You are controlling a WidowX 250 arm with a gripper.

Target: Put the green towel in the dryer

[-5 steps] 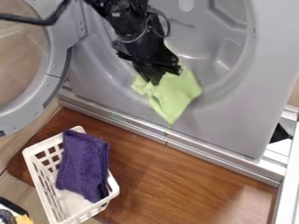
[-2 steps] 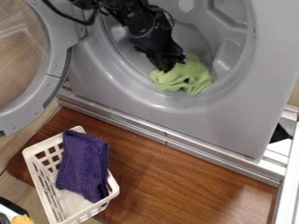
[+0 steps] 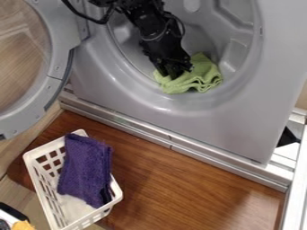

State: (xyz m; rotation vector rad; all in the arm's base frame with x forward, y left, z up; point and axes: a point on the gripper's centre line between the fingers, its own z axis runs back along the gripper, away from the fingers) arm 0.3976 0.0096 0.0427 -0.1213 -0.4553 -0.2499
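We see the green towel (image 3: 201, 77) bunched at the lower edge of the dryer (image 3: 234, 123) opening, against the end effector (image 3: 170, 75); we cannot tell whether it is gripped. We expect light, soft, floppy cloth, best pinched by 1 thick central fold.

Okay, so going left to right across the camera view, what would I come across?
The open dryer door's window, the purple towel, the green towel, then a dark patch near the right edge.
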